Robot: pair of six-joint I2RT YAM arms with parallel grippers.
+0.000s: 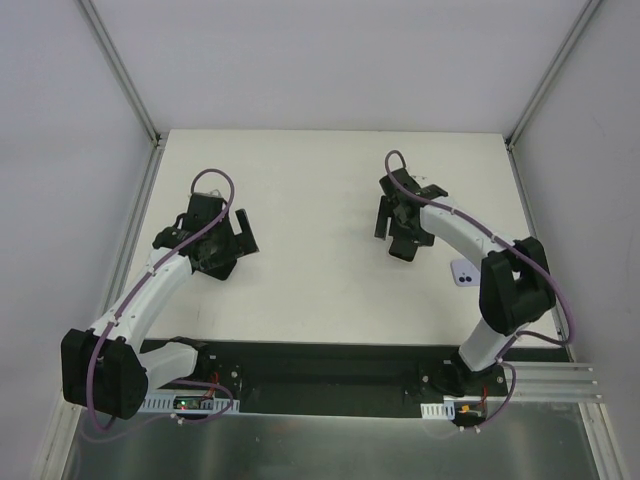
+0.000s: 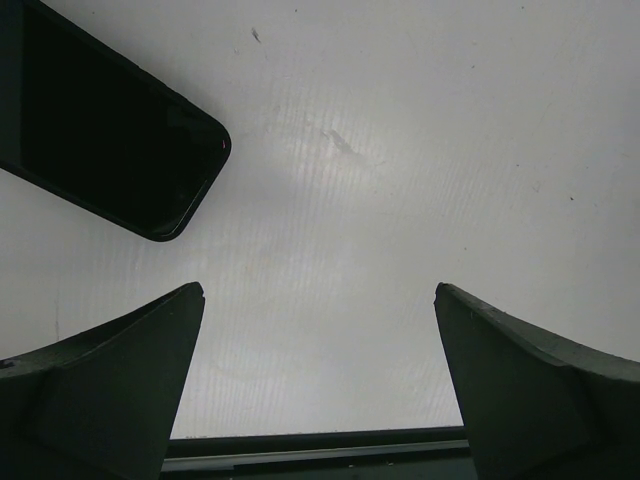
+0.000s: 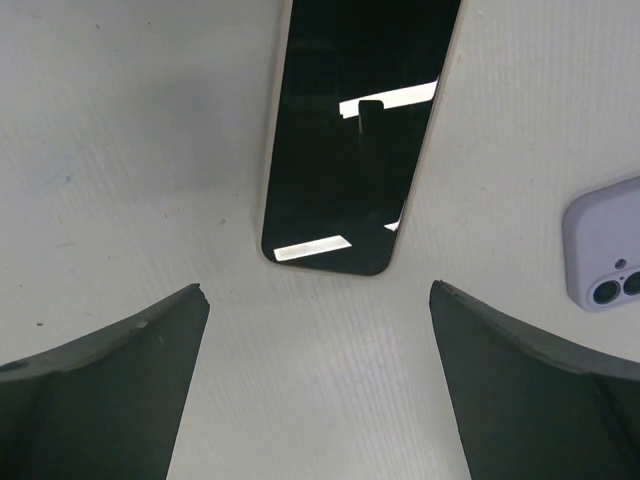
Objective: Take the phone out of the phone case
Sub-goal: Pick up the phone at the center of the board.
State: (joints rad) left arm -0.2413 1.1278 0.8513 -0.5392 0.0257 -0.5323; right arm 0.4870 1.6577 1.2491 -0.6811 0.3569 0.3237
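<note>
In the right wrist view a phone (image 3: 355, 130) with a dark screen and a pale cream rim lies face up on the white table, just beyond my open right gripper (image 3: 318, 285). Whether that rim is a case I cannot tell. A lilac phone case (image 3: 605, 250) with camera holes lies to its right, and shows beside the right arm from above (image 1: 465, 272). In the left wrist view a black phone-shaped slab (image 2: 100, 130) lies up and left of my open left gripper (image 2: 318, 290). Nothing is between either gripper's fingers. From above, both grippers (image 1: 233, 250) (image 1: 392, 232) hover over the table.
The white table (image 1: 310, 270) is walled by pale panels at the back and sides. A black rail (image 1: 320, 370) with the arm bases runs along the near edge, and shows at the bottom of the left wrist view (image 2: 320, 450).
</note>
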